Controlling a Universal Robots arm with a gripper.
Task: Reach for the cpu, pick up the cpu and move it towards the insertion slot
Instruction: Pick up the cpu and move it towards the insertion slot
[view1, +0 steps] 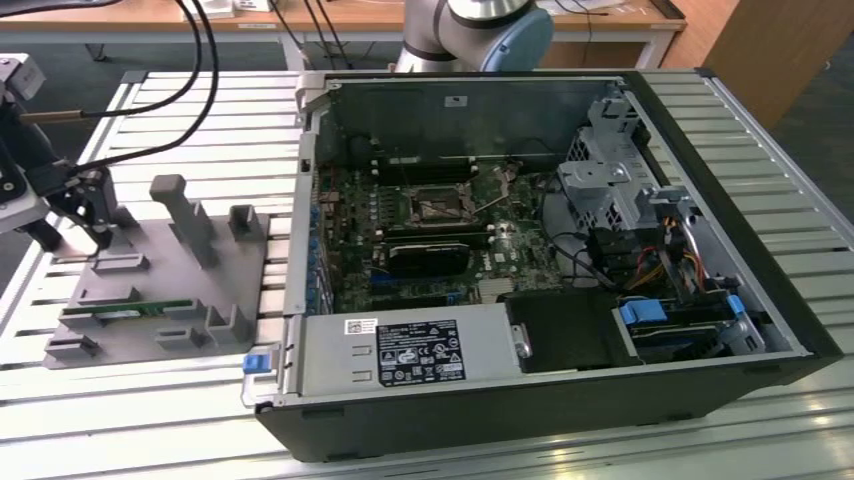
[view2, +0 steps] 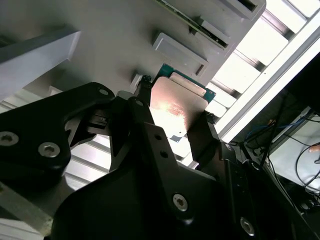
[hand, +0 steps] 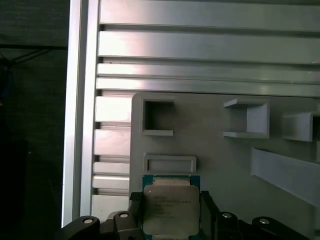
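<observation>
Clasping the cpu (hand: 171, 211), seemingly, at the tray (hand: 225, 167): end effector (hand: 170, 202).

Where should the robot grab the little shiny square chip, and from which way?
By two opposite edges, coming straight down from above. The cpu is thin and is held between the gripper's fingers, and its smooth top offers nothing to pinch. In the first wrist view, the gripper has its fingers against those two edges.

We see the cpu (hand: 171, 210) silvery, edged teal-green, against the plain grey tray (hand: 225, 170); beside the tray, silver table slats (hand: 200, 45) form stripes.
</observation>
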